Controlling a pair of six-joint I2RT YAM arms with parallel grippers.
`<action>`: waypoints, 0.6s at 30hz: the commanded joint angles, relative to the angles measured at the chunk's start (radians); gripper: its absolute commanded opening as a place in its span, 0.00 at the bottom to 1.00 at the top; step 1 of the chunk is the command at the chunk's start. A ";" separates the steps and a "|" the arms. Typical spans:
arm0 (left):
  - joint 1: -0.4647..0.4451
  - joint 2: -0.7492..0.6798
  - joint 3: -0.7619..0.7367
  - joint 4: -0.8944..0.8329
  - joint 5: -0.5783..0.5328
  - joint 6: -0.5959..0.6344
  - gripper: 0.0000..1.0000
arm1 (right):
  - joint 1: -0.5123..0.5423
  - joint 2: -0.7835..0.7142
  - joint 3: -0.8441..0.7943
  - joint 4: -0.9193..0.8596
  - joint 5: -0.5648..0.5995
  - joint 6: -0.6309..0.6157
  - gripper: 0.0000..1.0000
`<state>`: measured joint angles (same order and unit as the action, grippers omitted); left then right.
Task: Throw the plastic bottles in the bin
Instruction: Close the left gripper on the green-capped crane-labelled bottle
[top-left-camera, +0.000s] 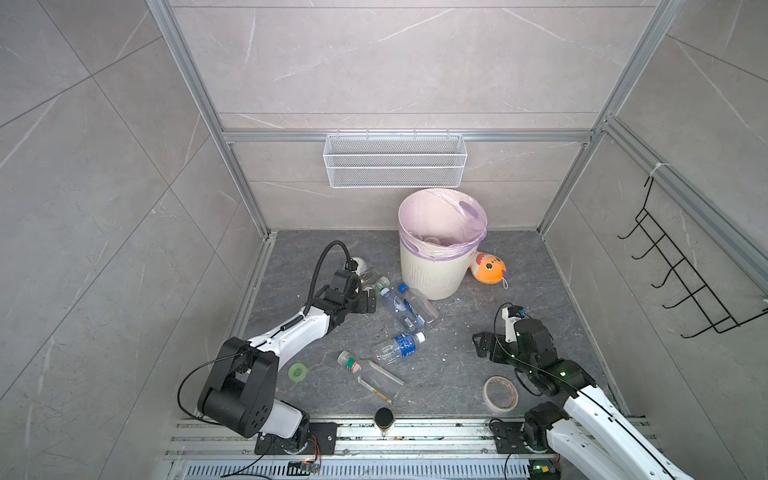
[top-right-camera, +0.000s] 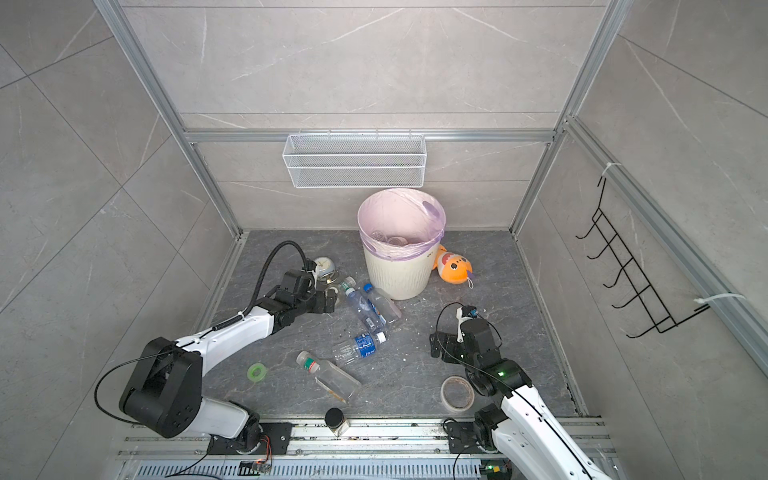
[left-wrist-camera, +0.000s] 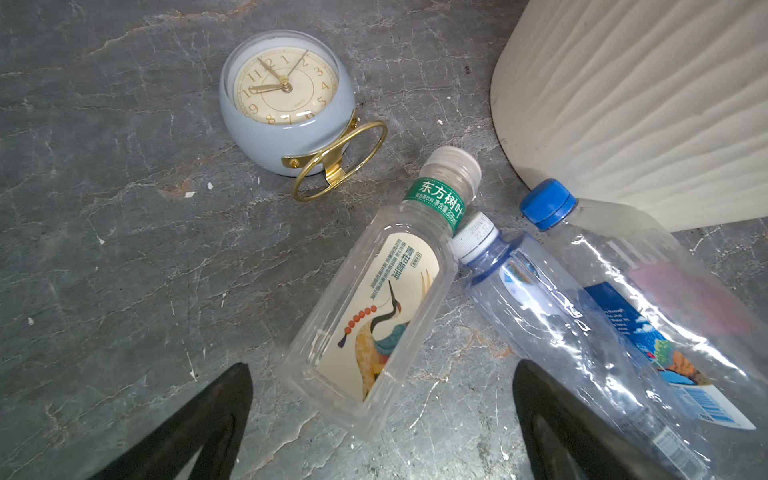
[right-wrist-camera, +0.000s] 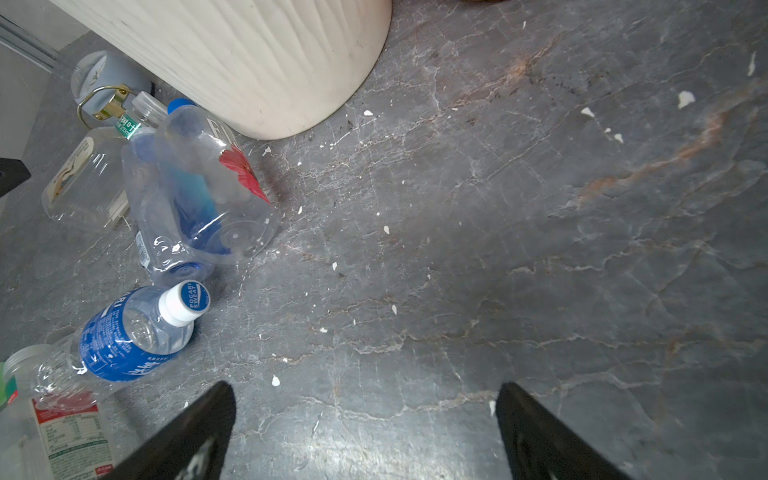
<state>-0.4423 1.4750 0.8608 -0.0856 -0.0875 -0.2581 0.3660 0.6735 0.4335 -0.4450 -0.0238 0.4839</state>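
The cream ribbed bin (top-left-camera: 432, 274) (top-right-camera: 395, 278) with a lilac bag stands at the back. Several plastic bottles lie on the dark floor in front of it. A crane-label bottle (left-wrist-camera: 374, 307) has its base between the spread fingers of my left gripper (left-wrist-camera: 382, 368) (top-left-camera: 370, 301), untouched. Beside it lie a white-capped bottle (left-wrist-camera: 552, 316) and a blue-capped one (left-wrist-camera: 648, 270) against the bin (left-wrist-camera: 623, 104). Nearer the front lie a blue-label bottle (top-left-camera: 399, 347) (right-wrist-camera: 129, 336) and a green-label square bottle (top-left-camera: 370, 374). My right gripper (right-wrist-camera: 365, 386) (top-left-camera: 481, 347) hangs open over bare floor.
A grey alarm clock (left-wrist-camera: 286, 104) lies just beyond the left gripper. An orange plush toy (top-left-camera: 490, 268) sits right of the bin. A green tape roll (top-left-camera: 298, 371), a beige tape roll (top-left-camera: 500, 392) and a black-lidded jar (top-left-camera: 383, 419) sit at the front. A mesh basket (top-left-camera: 395, 160) hangs behind.
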 joint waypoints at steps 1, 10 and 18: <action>0.013 0.036 0.040 0.006 0.059 0.008 1.00 | 0.002 0.008 -0.009 0.037 -0.006 0.018 0.99; 0.022 0.149 0.079 0.028 0.101 0.022 1.00 | 0.002 0.004 -0.015 0.039 -0.003 0.019 0.99; 0.022 0.182 0.079 0.027 0.097 0.027 1.00 | 0.001 0.008 -0.014 0.041 -0.004 0.019 0.99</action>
<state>-0.4255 1.6489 0.9108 -0.0799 0.0021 -0.2531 0.3660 0.6815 0.4313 -0.4133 -0.0238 0.4870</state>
